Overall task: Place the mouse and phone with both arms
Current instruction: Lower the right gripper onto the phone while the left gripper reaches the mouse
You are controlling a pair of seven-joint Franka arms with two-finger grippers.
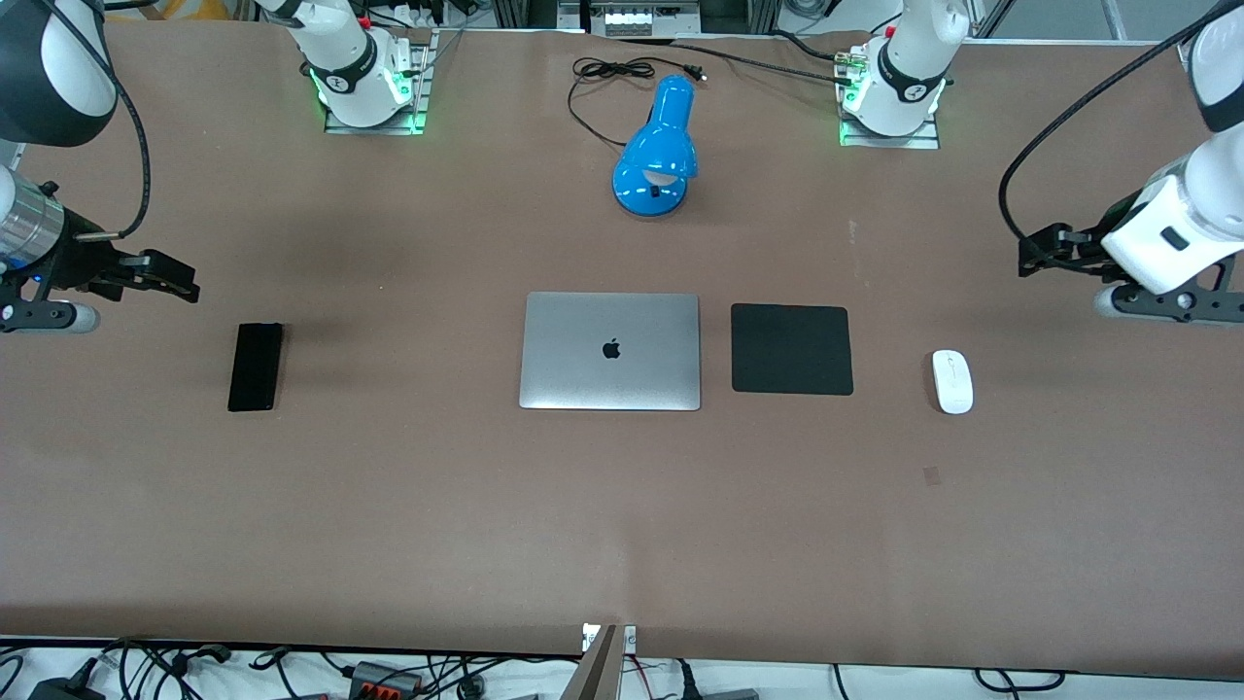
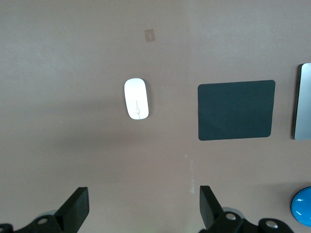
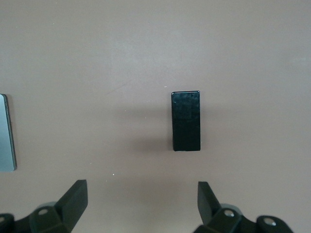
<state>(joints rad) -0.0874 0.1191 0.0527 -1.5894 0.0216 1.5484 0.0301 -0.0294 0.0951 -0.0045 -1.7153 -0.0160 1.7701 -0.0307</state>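
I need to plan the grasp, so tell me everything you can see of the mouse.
The mouse is a small white oval with a smooth glossy shell and a thin grey line down its middle; no cable shows. It lies flat on the brown table, beside the black mat toward the left arm's end, apart from it. Nothing touches it.

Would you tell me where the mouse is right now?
The mouse lies on the table toward the left arm's end, beside the black mat, apart from it.

Brown table (image 1: pixel 622 506) with phone (image 1: pixel 256 367), laptop (image 1: pixel 610 351), black mat (image 1: pixel 791 349), mouse (image 1: pixel 952 381), blue lamp (image 1: pixel 658 151), probably unplugged.
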